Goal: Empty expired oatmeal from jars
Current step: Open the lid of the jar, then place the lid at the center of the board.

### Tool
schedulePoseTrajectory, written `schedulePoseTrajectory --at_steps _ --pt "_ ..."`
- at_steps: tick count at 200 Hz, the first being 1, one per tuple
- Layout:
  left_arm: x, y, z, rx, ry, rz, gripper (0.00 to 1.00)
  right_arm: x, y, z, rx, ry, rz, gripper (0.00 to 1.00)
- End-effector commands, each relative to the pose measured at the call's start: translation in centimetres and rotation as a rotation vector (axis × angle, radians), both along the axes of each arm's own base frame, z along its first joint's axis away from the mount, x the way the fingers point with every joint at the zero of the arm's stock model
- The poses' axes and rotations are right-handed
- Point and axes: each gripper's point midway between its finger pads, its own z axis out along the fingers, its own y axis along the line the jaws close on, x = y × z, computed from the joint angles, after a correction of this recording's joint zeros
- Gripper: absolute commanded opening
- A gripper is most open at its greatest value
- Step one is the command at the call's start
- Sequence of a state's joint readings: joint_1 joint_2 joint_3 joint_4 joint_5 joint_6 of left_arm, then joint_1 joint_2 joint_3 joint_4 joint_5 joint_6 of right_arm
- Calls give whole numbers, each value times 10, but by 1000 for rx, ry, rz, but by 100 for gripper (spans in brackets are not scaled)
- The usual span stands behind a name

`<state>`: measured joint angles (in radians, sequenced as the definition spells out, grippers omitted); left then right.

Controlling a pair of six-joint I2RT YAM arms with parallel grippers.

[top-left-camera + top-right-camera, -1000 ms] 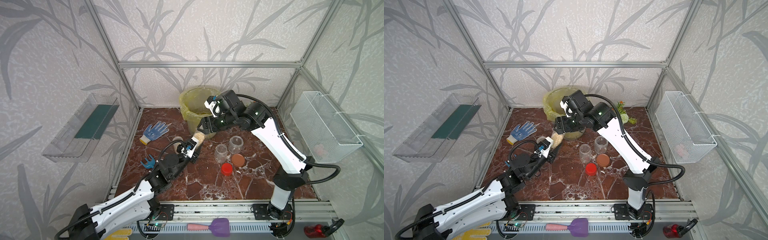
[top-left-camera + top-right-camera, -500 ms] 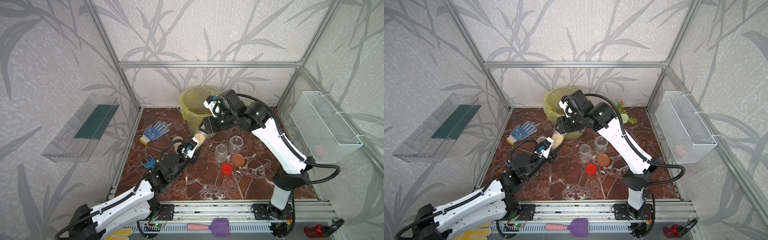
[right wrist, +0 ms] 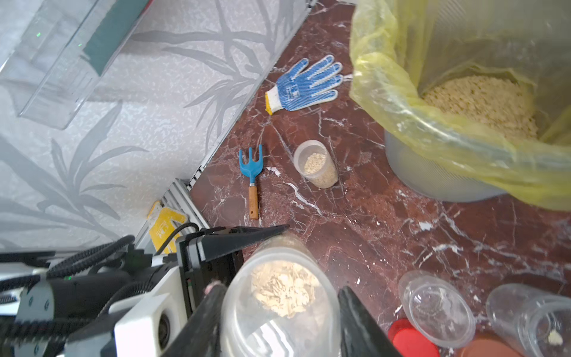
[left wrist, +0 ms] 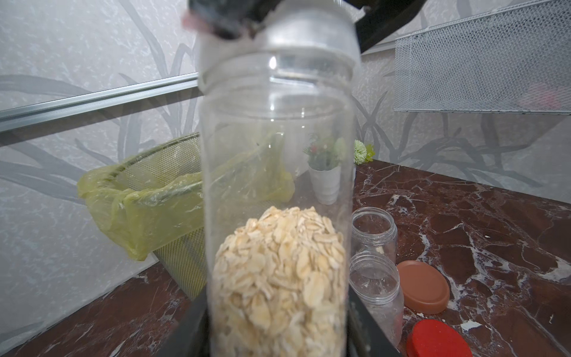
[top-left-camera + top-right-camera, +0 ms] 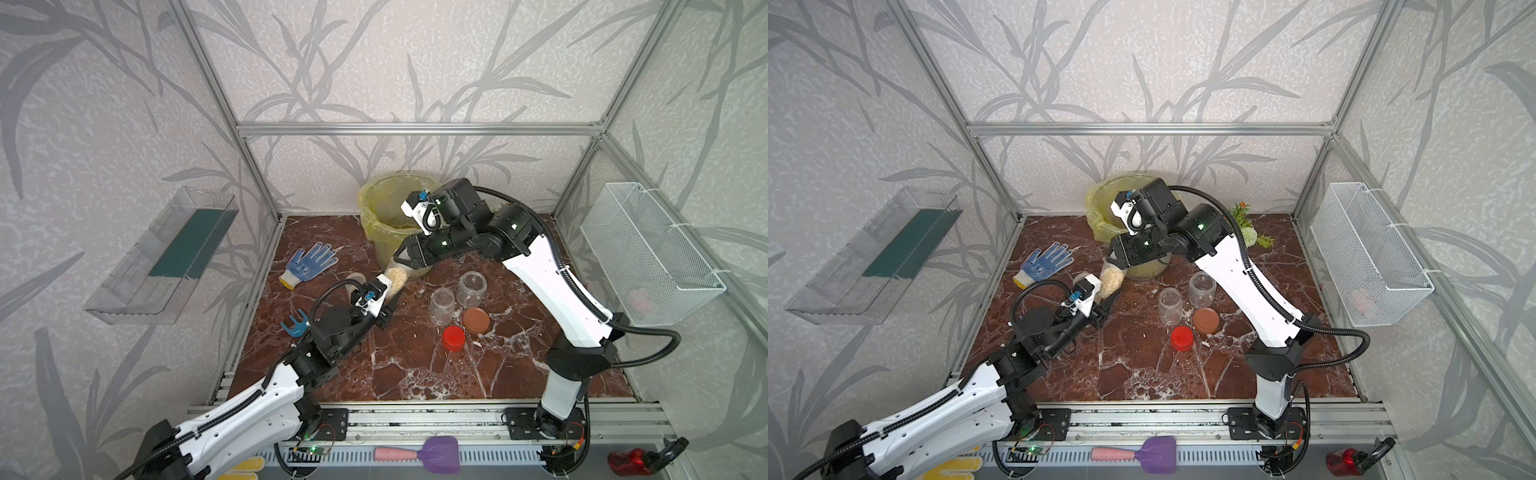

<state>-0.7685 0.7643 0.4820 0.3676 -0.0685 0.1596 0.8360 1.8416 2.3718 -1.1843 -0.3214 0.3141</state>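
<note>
Jar (image 5: 394, 279) with oatmeal (image 4: 278, 278) held between both arms, just in front of the bin (image 5: 374, 195). Long axis tilted: the base points down toward the left gripper (image 5: 387, 303), which is clamped on the lower wall. The lid (image 4: 309, 34) points up toward the right gripper (image 3: 279, 292), whose jaws pinch it from both sides. Right arm is the one at the lid, so unscrewing looks to be its job, with the left bracing. Against the frame a second back: jar and arms hardly shifted; right jaws have drawn in onto the lid.
</note>
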Motion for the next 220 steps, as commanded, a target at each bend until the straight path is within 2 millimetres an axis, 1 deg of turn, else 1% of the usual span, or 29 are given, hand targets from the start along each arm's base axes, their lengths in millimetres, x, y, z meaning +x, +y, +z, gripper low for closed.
schedulePoseTrajectory --at_steps 1,23,46,65,76,84,107,118,123,125,131,136,141,147,150,156,169,184,199,203,220 --pt "-5 -1 -26 -12 117 -51 0 -43 15 35 121 -98 314 14" --pt "-10 -2 -39 2 159 -74 0 -51 12 33 103 -169 418 13" --pt "-11 8 -44 -14 172 -40 0 -42 5 29 65 -212 404 11" --pt "-10 24 -48 -34 181 35 0 -32 -6 24 12 -240 362 12" --pt "-10 34 -50 -42 188 79 0 -28 -11 18 -7 -233 348 12" --pt "-13 38 -51 -47 190 86 0 -27 -12 12 -16 -224 340 12" --pt "-16 53 -54 -83 199 146 0 -23 -13 -14 -53 -189 320 12" --pt "-17 65 -55 -117 202 195 0 -19 -13 -30 -76 -176 302 12" --pt "-16 70 -60 -118 212 222 0 -17 -15 -38 -93 -169 291 11" --pt "-18 73 -56 -135 203 227 0 -16 -15 -42 -101 -170 286 12" --pt "-20 79 -55 -151 197 244 0 -11 -16 -54 -132 -165 265 12" --pt "-22 82 -55 -152 196 249 0 -10 -16 -68 -167 -155 256 12" --pt "-24 83 -54 -154 193 246 0 -11 -15 -79 -190 -150 262 12" --pt "-26 85 -54 -156 190 244 0 -13 -14 -96 -223 -131 264 12" --pt "-27 86 -53 -159 190 247 0 -13 -13 -101 -234 -133 261 12" --pt "-28 90 -54 -166 194 259 0 -15 -14 -118 -272 -119 257 12" --pt "-30 91 -56 -157 197 254 0 -25 -12 -147 -338 -101 273 12" --pt "-31 95 -60 -165 209 272 0 -29 -14 -183 -425 -102 249 12" --pt "-32 97 -62 -162 218 278 0 -34 -15 -216 -473 -109 225 12" --pt "-33 97 -63 -162 220 279 0 -36 -15 -211 -453 -129 213 12" --pt "-35 101 -65 -166 220 288 0 -46 -14 -238 -467 -140 209 15"
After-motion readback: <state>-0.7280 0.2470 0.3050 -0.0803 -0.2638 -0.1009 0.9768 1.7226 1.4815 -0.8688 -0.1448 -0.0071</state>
